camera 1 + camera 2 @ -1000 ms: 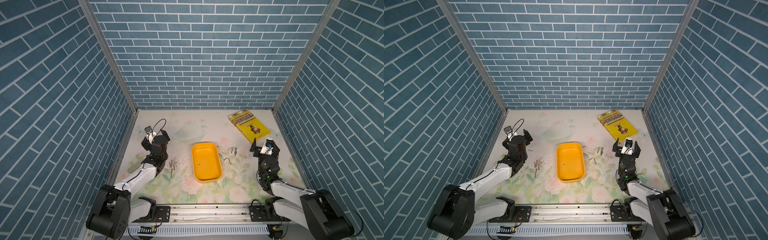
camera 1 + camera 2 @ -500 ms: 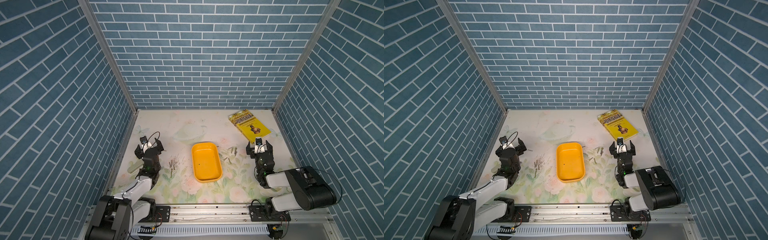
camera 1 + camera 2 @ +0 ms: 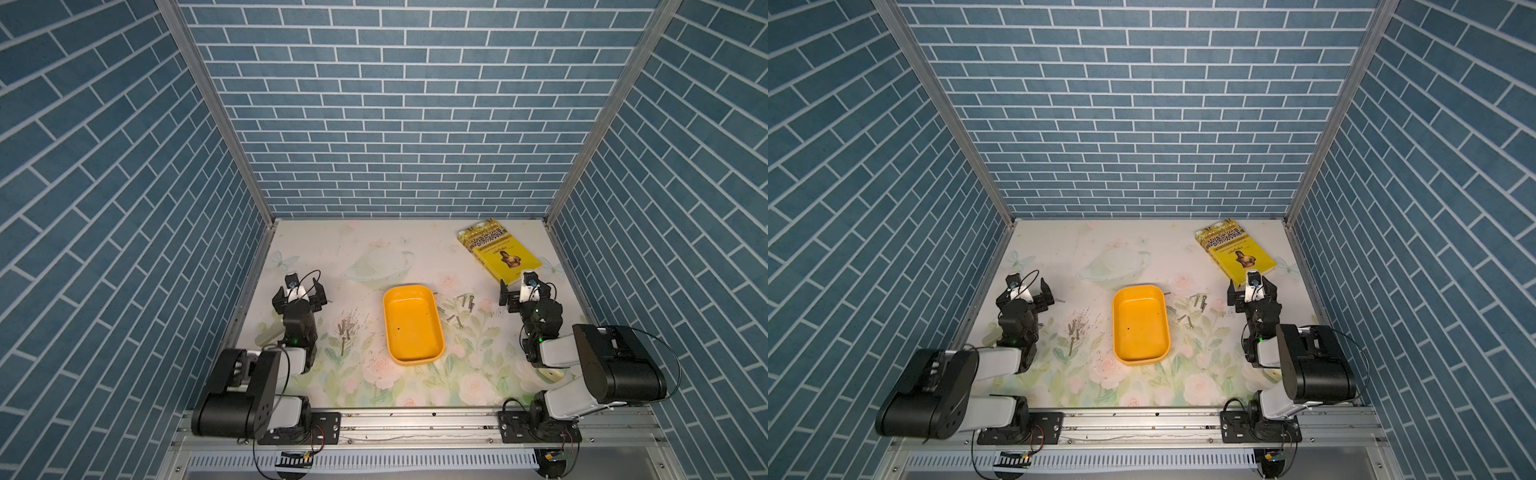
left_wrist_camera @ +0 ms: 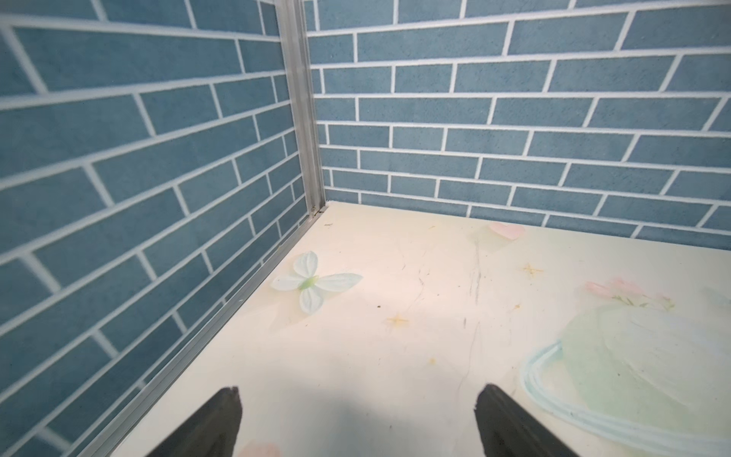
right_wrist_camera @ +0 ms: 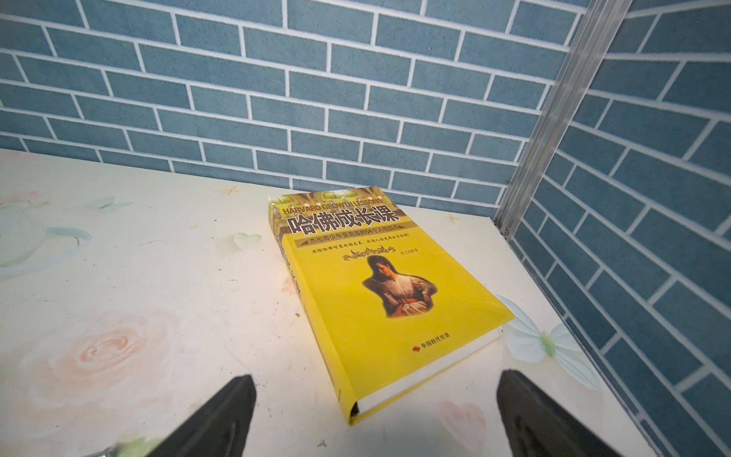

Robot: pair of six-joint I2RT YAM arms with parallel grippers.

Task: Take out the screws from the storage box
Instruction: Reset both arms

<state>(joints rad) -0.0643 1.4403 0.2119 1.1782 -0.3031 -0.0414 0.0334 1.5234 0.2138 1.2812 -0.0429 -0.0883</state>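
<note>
In both top views the yellow tray [image 3: 411,336] [image 3: 1140,332] lies lengthwise in the middle of the flower-printed table [image 3: 316,245]. Its floor is bare except for one dark speck, too small to identify. The screws lie on the table outside the tray. There is a loose scatter [image 3: 470,305] just beside its right rim, a smaller group [image 3: 342,329] near its left rim, and a single one just off its far right corner.

The left gripper [image 3: 299,296] stands well left of the tray, jaws spread wide with nothing between them, and one stray screw lies close to its inner finger. The right gripper [image 3: 527,293] stands well right of the tray, beyond the right-hand scatter, jaws equally wide and empty.

The left wrist view shows the left gripper [image 4: 360,395] with only bare table between its dark fingertips. In the right wrist view, the near corner of a yellow book [image 5: 395,308], which lies far right of the tray, shows in the right gripper's [image 5: 375,380] gap, clear of both fingertips.
</note>
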